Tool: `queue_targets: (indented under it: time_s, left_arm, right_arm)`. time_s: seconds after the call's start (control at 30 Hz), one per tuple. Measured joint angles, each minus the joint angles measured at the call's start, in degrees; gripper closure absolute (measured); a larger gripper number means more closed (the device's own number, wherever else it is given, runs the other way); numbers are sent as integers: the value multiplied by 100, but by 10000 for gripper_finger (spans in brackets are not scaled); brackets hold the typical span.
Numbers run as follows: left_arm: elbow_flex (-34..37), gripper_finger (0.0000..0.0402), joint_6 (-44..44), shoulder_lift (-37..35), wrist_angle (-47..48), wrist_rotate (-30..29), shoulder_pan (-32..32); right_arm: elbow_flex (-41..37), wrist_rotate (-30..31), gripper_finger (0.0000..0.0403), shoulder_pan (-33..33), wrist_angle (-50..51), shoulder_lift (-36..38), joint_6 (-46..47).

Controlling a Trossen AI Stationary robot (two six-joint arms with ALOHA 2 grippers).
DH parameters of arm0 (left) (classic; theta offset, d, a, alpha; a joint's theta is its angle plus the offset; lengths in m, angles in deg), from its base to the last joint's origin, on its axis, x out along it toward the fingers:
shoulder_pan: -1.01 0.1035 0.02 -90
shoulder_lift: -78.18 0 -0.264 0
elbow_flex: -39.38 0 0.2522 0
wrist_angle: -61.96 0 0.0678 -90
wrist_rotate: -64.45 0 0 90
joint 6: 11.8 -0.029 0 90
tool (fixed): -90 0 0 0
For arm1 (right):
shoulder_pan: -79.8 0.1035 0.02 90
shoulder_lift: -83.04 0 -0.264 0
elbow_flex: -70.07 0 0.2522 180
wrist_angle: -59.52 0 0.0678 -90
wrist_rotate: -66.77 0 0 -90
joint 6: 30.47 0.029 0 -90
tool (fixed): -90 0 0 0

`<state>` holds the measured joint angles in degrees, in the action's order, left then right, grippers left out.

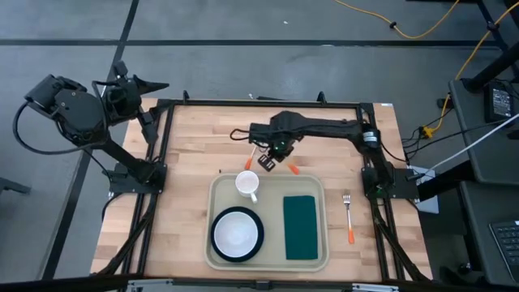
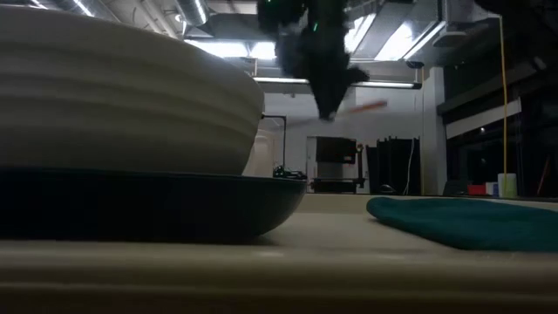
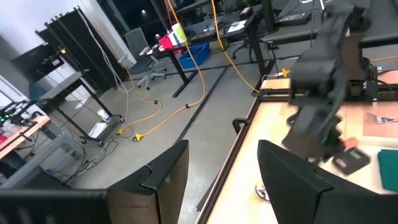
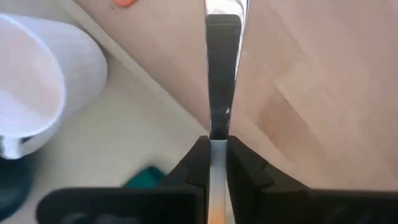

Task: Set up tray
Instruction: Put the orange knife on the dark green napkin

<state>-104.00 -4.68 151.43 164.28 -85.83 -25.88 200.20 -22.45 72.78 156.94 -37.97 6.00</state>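
The beige tray (image 1: pixel 272 219) lies at the table's near middle. It carries a white mug (image 1: pixel 247 184), a white bowl on a dark plate (image 1: pixel 237 233) and a green napkin (image 1: pixel 300 227). My right gripper (image 1: pixel 270 162) hangs just beyond the tray's far rim, shut on a metal utensil with an orange handle (image 1: pixel 292 169). A second orange-handled piece (image 1: pixel 251 152) shows beside it, on the table's left side of the gripper. My left gripper (image 1: pixel 150 83) waits open, off the table's far left corner. My right gripper (image 4: pixel 214 140) pinches the utensil between its two fingertips, on the metal shaft (image 4: pixel 219 121) just ahead of the orange handle. The fingers come from above, pointing down, and lie across the utensil. It is lifted clear, and its handle (image 2: pixel 370 106) sticks out toward the table's right.
A fork with an orange handle (image 1: pixel 348 215) lies on the wood to the right of the tray. The mug (image 4: pixel 37 81) stands near the tray's far left corner, close to the right gripper. Bare tray floor lies between the mug and the napkin.
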Motion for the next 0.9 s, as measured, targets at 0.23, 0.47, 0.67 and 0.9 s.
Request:
queue_targets:
  time_s: [0.23,0.47,0.67,0.9]
  left_arm:
    - [0,215,-43,-148,13,-4,2]
    - [-1,215,-42,-239,132,-4,0]
    - [-1,215,58,-289,133,67,2]
    - [0,215,86,-292,140,92,0]
  right_arm:
    - [0,530,368,973,568,775,2062]
    - [-23,851,368,2196,630,976,3797]
    - [-483,860,368,3056,639,969,5137]
    - [-998,702,368,3874,155,970,6379]
